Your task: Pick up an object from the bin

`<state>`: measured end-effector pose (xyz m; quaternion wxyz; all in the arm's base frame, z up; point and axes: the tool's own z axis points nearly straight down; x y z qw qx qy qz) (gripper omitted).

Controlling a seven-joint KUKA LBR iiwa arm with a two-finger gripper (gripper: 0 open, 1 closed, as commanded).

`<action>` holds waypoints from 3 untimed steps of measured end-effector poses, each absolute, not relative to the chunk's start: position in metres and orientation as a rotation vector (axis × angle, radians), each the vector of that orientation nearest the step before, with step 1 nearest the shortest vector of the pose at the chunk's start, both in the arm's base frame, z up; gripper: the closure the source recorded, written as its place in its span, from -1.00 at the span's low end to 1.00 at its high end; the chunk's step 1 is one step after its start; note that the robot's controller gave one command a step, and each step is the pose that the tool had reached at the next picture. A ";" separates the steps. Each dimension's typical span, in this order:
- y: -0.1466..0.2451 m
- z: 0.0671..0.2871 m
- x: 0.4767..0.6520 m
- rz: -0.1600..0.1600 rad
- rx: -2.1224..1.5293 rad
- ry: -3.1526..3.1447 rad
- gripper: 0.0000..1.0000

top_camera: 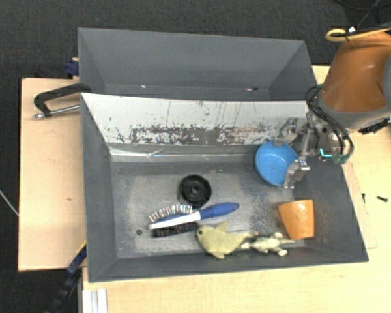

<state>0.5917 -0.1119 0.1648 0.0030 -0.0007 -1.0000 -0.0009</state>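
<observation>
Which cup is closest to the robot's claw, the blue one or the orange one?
The blue cup, by the bin's back wall on the right, right beside the gripper. The orange cup stands farther off, toward the front.

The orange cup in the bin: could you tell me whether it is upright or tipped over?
Tipped, it seems: the orange cup shows its tapered side from above, with no open mouth facing up.

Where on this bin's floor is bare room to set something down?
Bare floor lies left of the black round wheel and the blue-handled bristle brush, and between that wheel and the blue rounded object. Crowded: the front, with brush, yellowish soft toy and orange plastic cup.
</observation>
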 end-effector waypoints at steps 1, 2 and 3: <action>-0.107 0.074 0.532 -0.009 0.334 -3.143 -1.00; -0.111 0.077 0.533 0.004 0.337 -3.145 1.00; -0.127 0.215 0.539 0.007 0.321 -3.139 1.00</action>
